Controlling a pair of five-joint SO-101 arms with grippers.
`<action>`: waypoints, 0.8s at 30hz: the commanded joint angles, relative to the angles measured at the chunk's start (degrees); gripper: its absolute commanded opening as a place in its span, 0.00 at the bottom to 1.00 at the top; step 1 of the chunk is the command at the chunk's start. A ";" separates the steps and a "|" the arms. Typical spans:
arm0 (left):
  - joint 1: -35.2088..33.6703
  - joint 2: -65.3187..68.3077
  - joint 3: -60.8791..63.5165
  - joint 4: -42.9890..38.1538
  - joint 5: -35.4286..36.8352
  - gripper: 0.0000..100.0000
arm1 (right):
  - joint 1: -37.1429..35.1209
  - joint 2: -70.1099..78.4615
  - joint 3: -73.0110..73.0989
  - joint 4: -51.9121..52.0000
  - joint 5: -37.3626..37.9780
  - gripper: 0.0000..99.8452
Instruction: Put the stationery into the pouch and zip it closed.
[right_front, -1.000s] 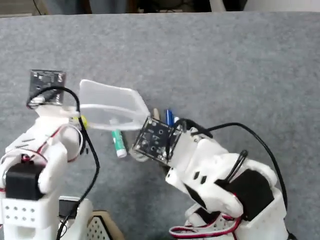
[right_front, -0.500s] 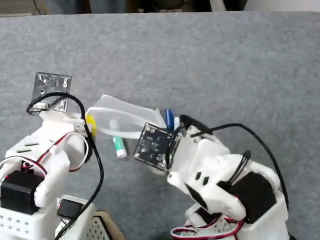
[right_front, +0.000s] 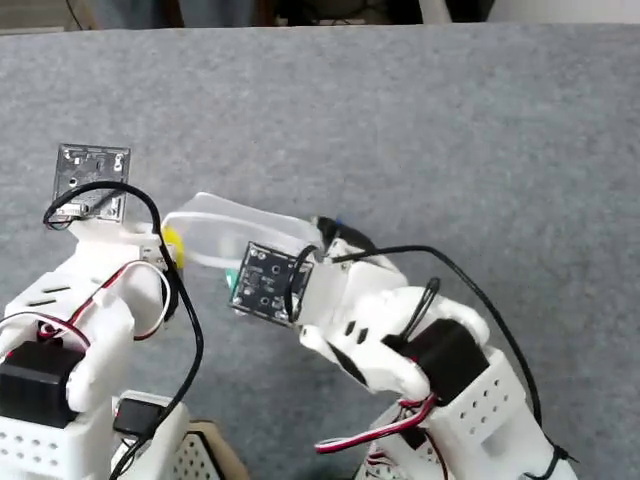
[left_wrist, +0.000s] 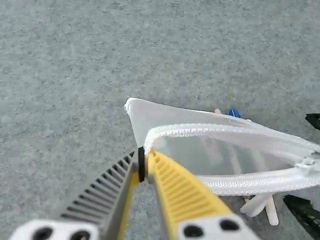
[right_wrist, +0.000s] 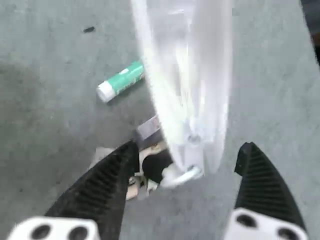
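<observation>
A translucent white pouch (right_front: 235, 232) hangs above the grey table with its zipper mouth (left_wrist: 225, 155) gaping. My left gripper (left_wrist: 142, 162) (right_front: 171, 249), one finger yellow and one grey, is shut on the pouch's closed end. My right gripper (right_wrist: 190, 150) (right_front: 335, 236) stands open at the other end, its black fingers on either side of the zipper pull (right_wrist: 186, 173). A green glue stick (right_wrist: 121, 80) lies on the table under the pouch. A blue pen (left_wrist: 234, 112) and pale sticks (left_wrist: 261, 205) lie beneath the pouch's far end.
The grey table (right_front: 480, 130) stretches open behind and to the right of the arms. The right arm's body (right_front: 400, 340) hangs over the stationery. A perforated white block (right_front: 195, 455) sits at the front edge.
The right arm has swung left over the glue stick and now straddles the pouch's zipper end. The pouch and the left gripper stayed roughly where they were.
</observation>
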 joint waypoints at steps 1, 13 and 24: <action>-0.66 0.18 -0.92 -1.32 0.62 0.03 | -0.79 3.56 0.04 -4.13 0.35 0.32; -0.66 0.18 -0.92 -1.14 0.62 0.03 | 0.79 16.92 -0.22 -14.77 0.35 0.31; -0.66 0.09 -0.92 -0.97 0.62 0.03 | 1.05 17.01 -1.36 -14.77 0.35 0.02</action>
